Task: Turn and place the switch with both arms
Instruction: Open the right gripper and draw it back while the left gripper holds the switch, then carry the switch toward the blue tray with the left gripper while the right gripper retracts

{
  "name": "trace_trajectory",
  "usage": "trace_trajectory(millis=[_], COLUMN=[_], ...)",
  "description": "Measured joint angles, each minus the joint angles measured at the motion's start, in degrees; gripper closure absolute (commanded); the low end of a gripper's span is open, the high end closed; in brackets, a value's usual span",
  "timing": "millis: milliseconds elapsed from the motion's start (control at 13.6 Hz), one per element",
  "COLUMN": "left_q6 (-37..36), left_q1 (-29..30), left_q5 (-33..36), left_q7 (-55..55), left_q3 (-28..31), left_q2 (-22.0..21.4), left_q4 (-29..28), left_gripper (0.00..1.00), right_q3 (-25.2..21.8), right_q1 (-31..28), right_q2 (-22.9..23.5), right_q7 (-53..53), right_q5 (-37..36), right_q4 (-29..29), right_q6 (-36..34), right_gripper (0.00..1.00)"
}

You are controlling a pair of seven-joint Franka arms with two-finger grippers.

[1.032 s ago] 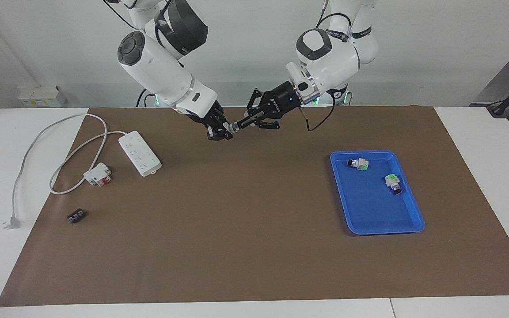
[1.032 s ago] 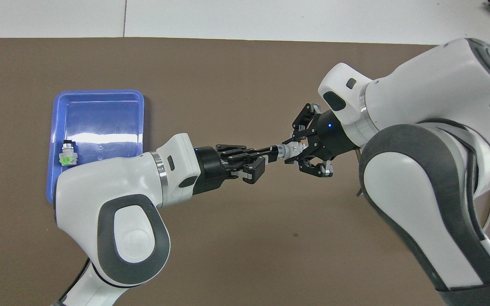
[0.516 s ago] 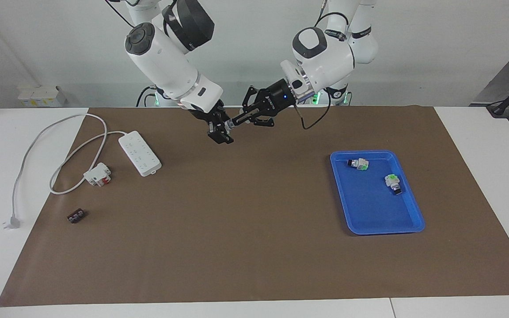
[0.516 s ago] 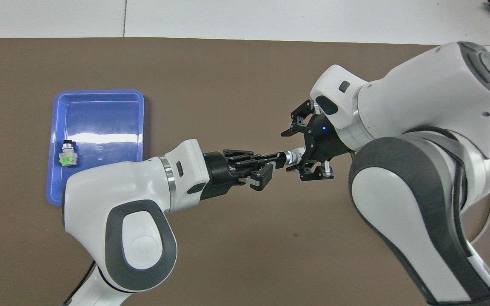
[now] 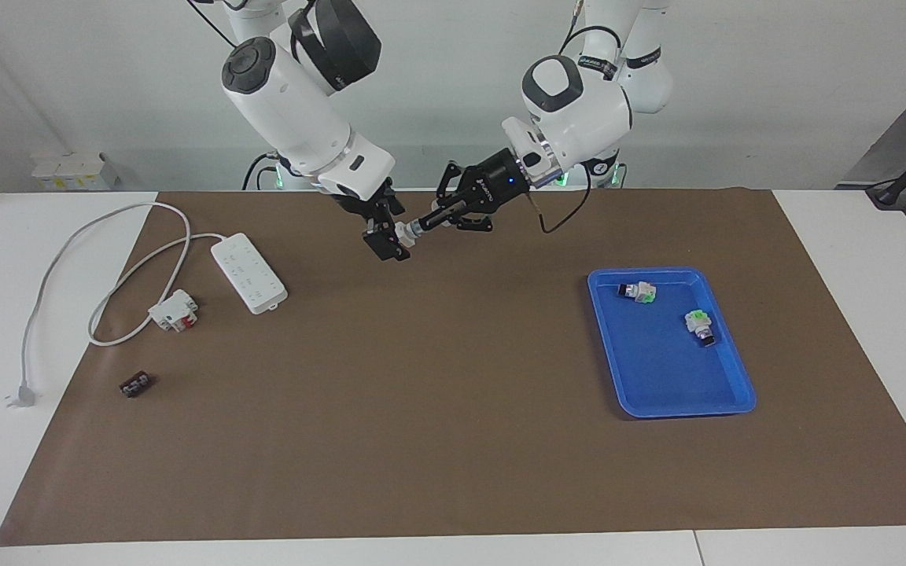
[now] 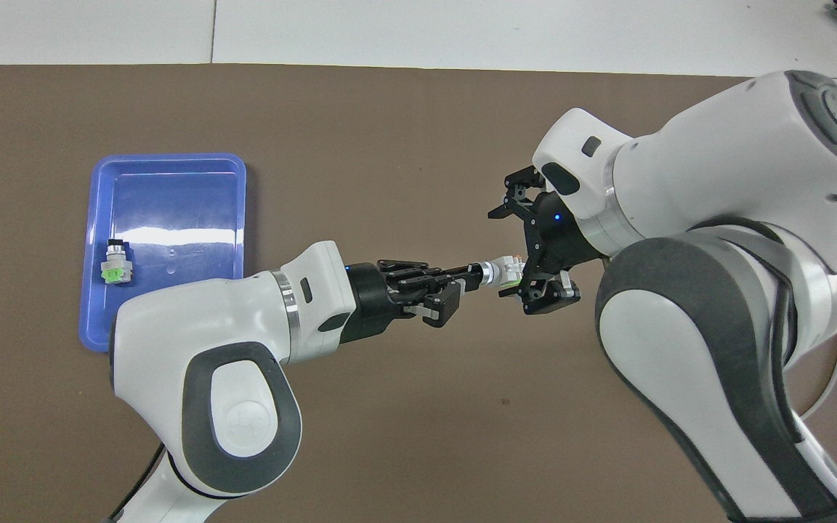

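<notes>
In the upper middle of the facing view, the left gripper (image 5: 421,224) is clamped on the switch (image 5: 404,231), raised over the brown mat (image 5: 437,409). The right gripper (image 5: 384,236) flanks it, fingers spread apart. A blue tray (image 5: 724,358) sits right of centre.

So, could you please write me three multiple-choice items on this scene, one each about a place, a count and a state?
1. Where is the blue tray?
A. toward the left arm's end of the table
B. toward the right arm's end
C. on the power strip

2. How many green-ended switches lie in the tray?
A. none
B. two
C. four

3. Which gripper holds the switch?
A. the right gripper alone
B. neither
C. the left gripper

Answers:
1 A: the tray lies on the left arm's side in the facing view.
2 B: one and another lie in it.
3 C: its fingertips clamp the switch's knob end, while the right gripper's fingers stand apart around the body.
</notes>
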Motion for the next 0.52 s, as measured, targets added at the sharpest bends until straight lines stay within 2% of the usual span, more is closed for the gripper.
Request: trace_trajectory(millis=[147, 368, 516], left_q6=[0.22, 0.18, 0.09], left_q1=[1.85, 4.16, 5.45], left_q5=[1.29, 11.15, 15.19], left_q7=[-2.3, -12.49, -17.55], left_q3=[0.22, 0.45, 0.55], left_q2=[-0.01, 0.02, 0.04], left_q4=[-0.04, 1.17, 1.82], left_gripper=[1.0, 1.0, 1.0], right_q3=[-0.23, -0.41, -0.47], right_q1=[-0.44, -2.45, -4.34], right_q2=[-0.01, -0.02, -0.02], right_q7=[2.87, 10.85, 16.79], right_q5=[-0.23, -2.16, -2.89], right_q4=[0.0, 0.0, 0.0], right_q6=[0.0, 0.0, 0.0], right_gripper=[0.0, 0.0, 0.0])
